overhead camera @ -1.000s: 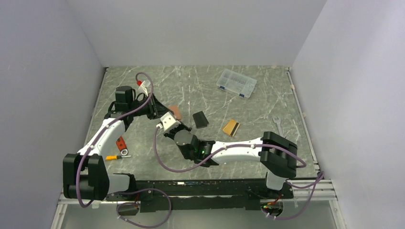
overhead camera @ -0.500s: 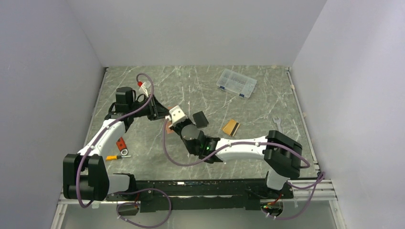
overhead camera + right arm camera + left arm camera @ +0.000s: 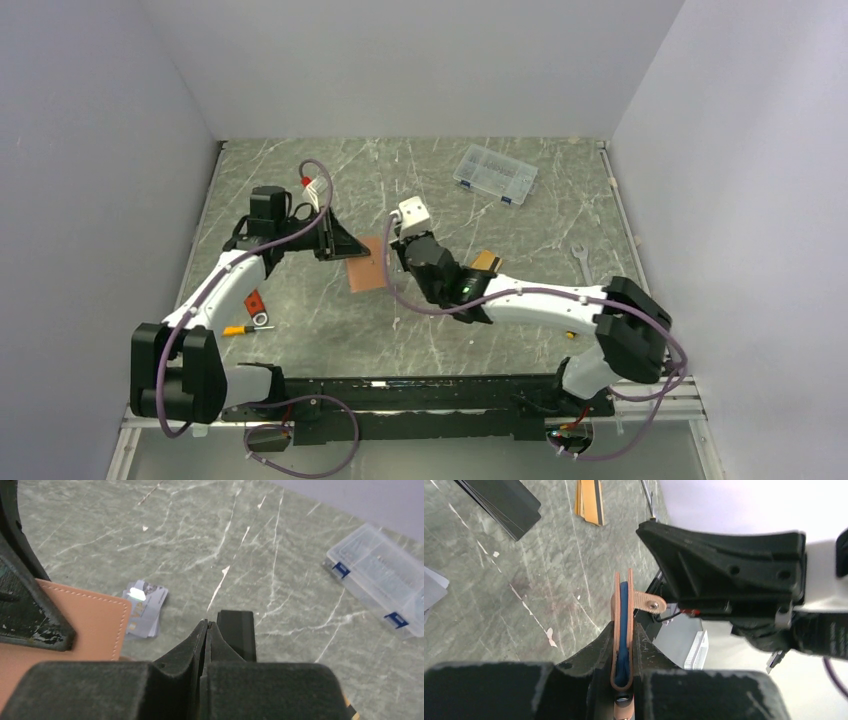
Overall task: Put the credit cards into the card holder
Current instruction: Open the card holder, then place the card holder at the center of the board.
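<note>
Left gripper clamped on the card holder — blue lining showing, snap tab poking out. Right gripper sits just right of it, fingers pressed together, nothing visible between them. A small stack of silver-grey cards lies beyond, print too faint to read. Black rectangle nearby, orange cards further right — clear organizer box at the far right.

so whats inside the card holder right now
Seen edge-on in the left pincer, the card holder shows only blue lining between its leather sides. No card edge shows; the pocket depths are hidden.
</note>
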